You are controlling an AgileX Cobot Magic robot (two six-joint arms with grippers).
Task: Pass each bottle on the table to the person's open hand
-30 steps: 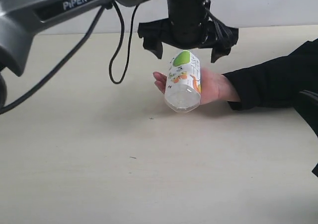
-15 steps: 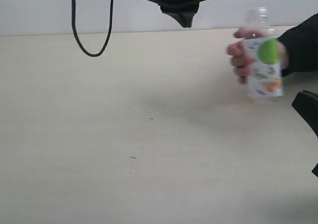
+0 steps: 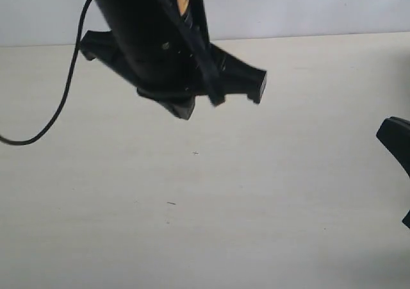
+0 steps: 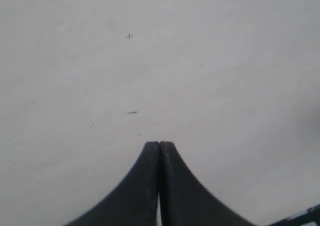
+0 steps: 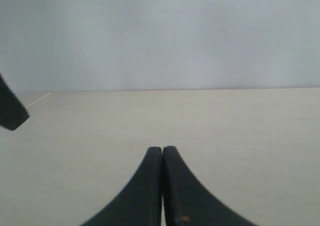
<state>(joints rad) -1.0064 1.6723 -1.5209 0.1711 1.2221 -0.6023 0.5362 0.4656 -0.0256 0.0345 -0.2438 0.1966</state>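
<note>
No bottles and no person's open hand show in any view. My left gripper (image 3: 184,113) hangs over the pale beige table (image 3: 256,206), left of the middle and close to the exterior camera. In the left wrist view its black fingers (image 4: 159,144) are pressed together with nothing between them, above bare tabletop (image 4: 225,60). My right gripper (image 5: 162,148) is shut and empty too, high over the table (image 5: 225,126) and facing the pale wall.
A black cable (image 3: 61,103) loops down from the left arm at the left. A black part of the right arm (image 3: 396,138) juts in at the right edge. A dark piece (image 5: 10,110) shows at the edge of the right wrist view.
The left gripper stood open over the orange-green printed bottle in the person's palm. The hand carried the bottle off to the right and out of view. The left gripper shut and swung left.
</note>
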